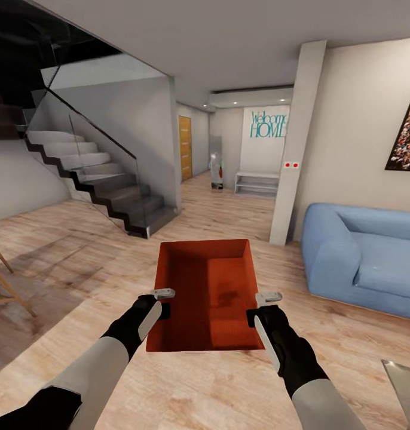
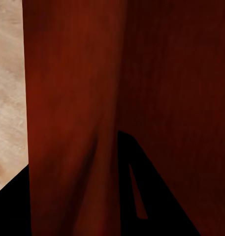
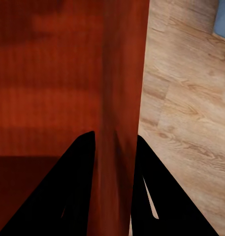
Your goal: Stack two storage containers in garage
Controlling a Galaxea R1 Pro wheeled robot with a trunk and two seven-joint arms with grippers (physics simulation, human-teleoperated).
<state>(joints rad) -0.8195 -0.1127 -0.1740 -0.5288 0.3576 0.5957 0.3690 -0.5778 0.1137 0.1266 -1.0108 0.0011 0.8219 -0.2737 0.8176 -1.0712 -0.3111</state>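
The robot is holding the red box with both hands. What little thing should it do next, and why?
Probably roll forward toward the hallway, keeping the box level. The left gripper and right gripper each pinch a side wall, so the box is already carried. The wood floor and blue sofa show this is the living room, not the garage.

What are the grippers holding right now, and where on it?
One storage container, carried above the wood floor. The left gripper clamps its left side wall, the right gripper its right side wall, both about midway along.
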